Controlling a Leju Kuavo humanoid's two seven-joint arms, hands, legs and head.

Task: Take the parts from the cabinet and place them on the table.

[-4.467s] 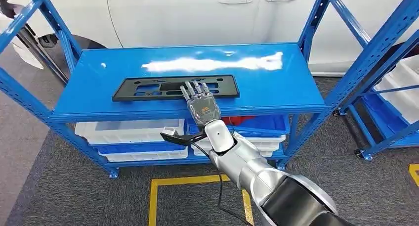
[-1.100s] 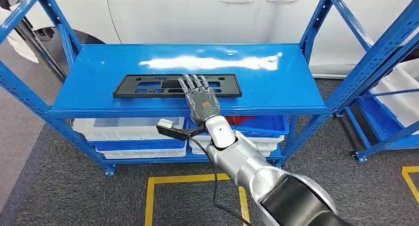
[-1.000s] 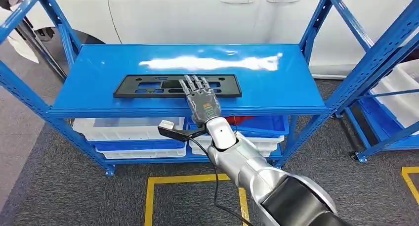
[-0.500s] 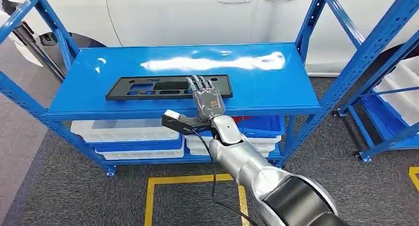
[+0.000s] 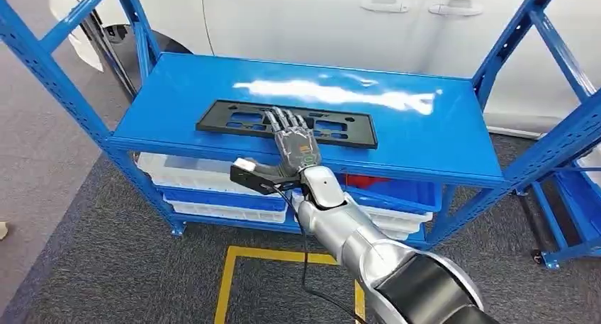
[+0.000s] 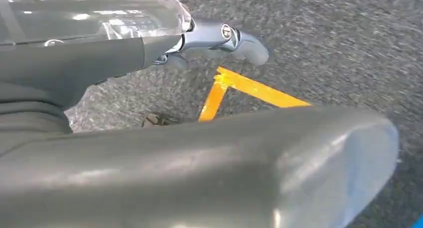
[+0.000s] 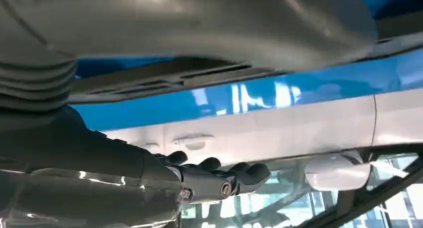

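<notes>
A long black plastic plate [image 5: 234,118] with cut-outs lies flat on the top shelf of the blue cabinet [image 5: 425,140]. My right hand [image 5: 294,143] reaches in from the front edge and hovers above the plate's middle, fingers spread and stretched forward, gripping nothing. The right wrist view has the plate's edge [image 7: 164,76] close beside the thumb, with the fingers [image 7: 219,180] extended past it. My left hand [image 6: 164,153] hangs over the grey carpet with straight fingers [image 6: 224,38] and holds nothing.
White bins [image 5: 184,174] and blue bins [image 5: 393,186] fill the lower shelves. Blue uprights [image 5: 64,90] stand at the cabinet's corners, and a second blue rack [image 5: 574,196] is at the right. A white car [image 5: 319,19] is behind. Yellow floor tape [image 5: 234,281] marks the carpet.
The whole picture has shifted, so the camera has moved to the left. My right hand stays stretched over the plate, which still lies on the shelf.
</notes>
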